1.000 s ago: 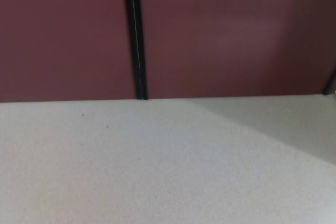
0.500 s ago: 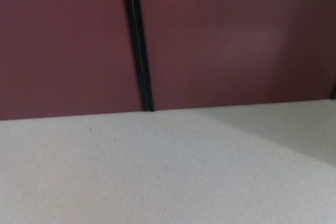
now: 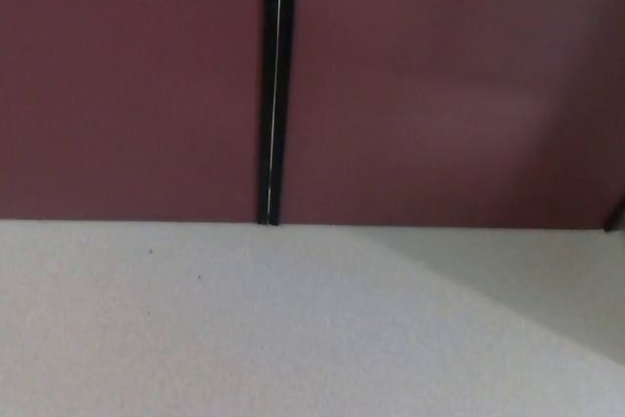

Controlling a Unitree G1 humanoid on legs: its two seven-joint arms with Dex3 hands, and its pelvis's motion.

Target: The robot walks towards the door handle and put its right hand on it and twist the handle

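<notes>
Neither hand is showing in my head view, so I am not seeing whether either is open or closed. What I am getting is the foot of two dark red door panels [image 3: 439, 95], split by a black seam [image 3: 274, 85] running down to the pale speckled floor [image 3: 244, 329]. Their upper parts are being cut off by the frame, handle included.

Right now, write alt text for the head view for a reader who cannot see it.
Two dark red door panels fill the upper half, split by a narrow black vertical gap with a thin bright line down it. Below lies pale speckled floor, shadowed at the right. No door handle and no robot hand is in view.
</notes>
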